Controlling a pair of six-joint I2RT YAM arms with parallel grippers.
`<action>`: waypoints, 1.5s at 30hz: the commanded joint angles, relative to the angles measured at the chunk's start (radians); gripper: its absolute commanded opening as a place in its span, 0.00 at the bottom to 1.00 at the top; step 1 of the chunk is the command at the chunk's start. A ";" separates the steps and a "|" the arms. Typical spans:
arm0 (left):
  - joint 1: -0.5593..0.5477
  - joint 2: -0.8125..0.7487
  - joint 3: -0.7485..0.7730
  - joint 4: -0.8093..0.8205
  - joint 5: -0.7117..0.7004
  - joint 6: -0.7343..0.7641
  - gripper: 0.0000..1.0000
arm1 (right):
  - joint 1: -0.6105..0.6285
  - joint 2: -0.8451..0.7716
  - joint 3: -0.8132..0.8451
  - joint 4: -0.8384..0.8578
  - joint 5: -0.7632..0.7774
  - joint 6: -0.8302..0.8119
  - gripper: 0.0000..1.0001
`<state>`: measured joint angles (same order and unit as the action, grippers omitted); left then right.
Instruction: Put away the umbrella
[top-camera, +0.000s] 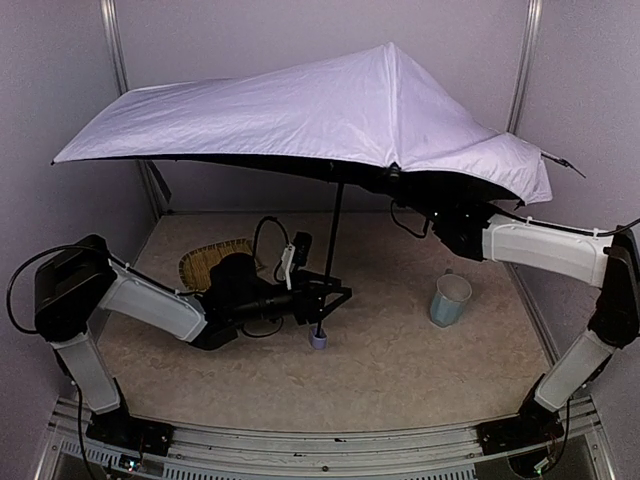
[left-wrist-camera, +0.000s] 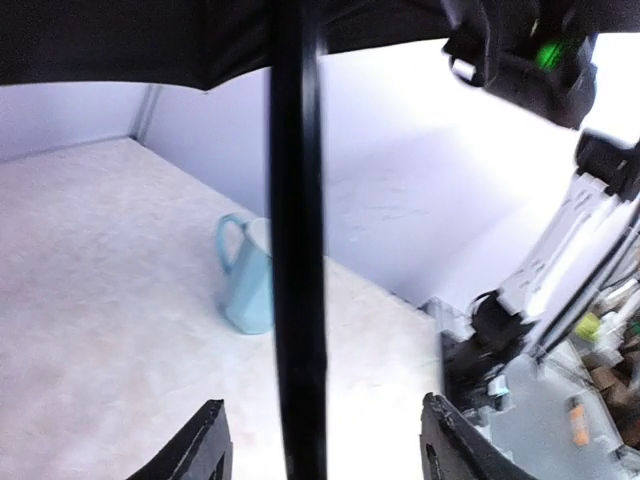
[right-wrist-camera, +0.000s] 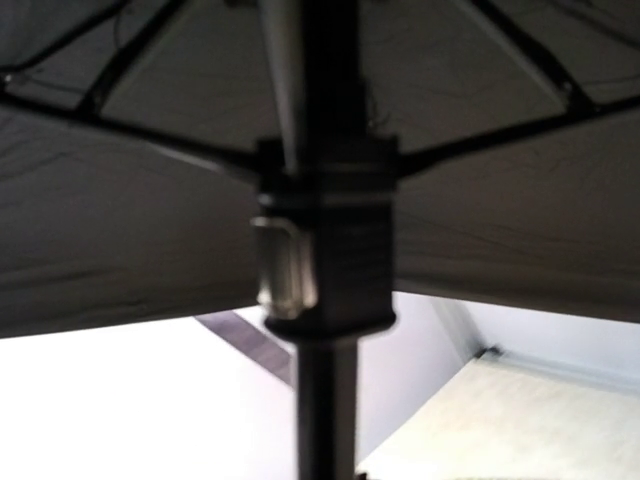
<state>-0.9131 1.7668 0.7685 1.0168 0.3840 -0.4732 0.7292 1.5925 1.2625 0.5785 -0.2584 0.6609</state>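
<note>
The umbrella stands open, its pale lavender canopy spread over the table. Its thin black shaft runs down to the small lavender handle, which hangs above the table. My left gripper is low on the shaft and open. In the left wrist view the shaft passes between the fingers without touching them. My right gripper reaches under the canopy, its fingertips lost in the shade. In the right wrist view the runner is close ahead. The shaft drops to the bottom edge where the jaws are; no fingers show.
A light blue mug stands on the table to the right of the shaft, but to its left in the left wrist view. A woven straw tray lies behind my left arm. Walls close in on three sides, and the canopy spans almost their full width.
</note>
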 joint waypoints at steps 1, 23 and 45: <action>-0.006 -0.016 0.020 -0.104 -0.171 0.131 0.47 | 0.007 -0.046 0.024 0.025 0.075 -0.023 0.00; -0.063 -0.038 0.002 0.088 -0.108 0.036 0.00 | -0.050 0.158 0.089 0.453 -0.014 0.168 0.52; -0.076 -0.041 -0.039 0.225 -0.139 0.022 0.00 | -0.057 0.195 0.074 0.494 0.031 0.191 0.67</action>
<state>-0.9817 1.7260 0.7158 1.0645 0.2016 -0.4698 0.6819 1.7573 1.2961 0.9787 -0.1566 0.8288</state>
